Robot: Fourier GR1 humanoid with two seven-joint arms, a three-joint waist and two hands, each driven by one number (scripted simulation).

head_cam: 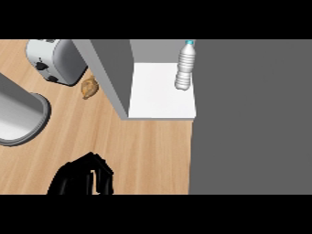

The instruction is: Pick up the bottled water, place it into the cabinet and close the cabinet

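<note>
**Desk:** Where's the bottled water?

**Me:** Already inside the cabinet (162, 98). The bottled water (185, 66) stands on the white shelf at its right side, close against the big grey panel (260, 119) that I take to be the open cabinet door. So I judge the placing step done and the closing step in hand.

**Desk:** And your hands?

**Me:** Only the left hand (83, 176) shows, low over the wooden counter (145, 151). Its fingers look loosely curled downward and hold nothing. The bottle is well ahead of those fingertips and off to their right. The right hand isn't in view at all.

**Desk:** Anything near the fingers?

**Me:** A silver cylinder (9, 114) ahead and to their left; further ahead a toaster (56, 60) and a small brown food item (89, 87). None touching.

**Desk:** Next move?

**Me:** I'd need a hand on that grey door's edge, swinging it shut without nudging the bottle.
</note>
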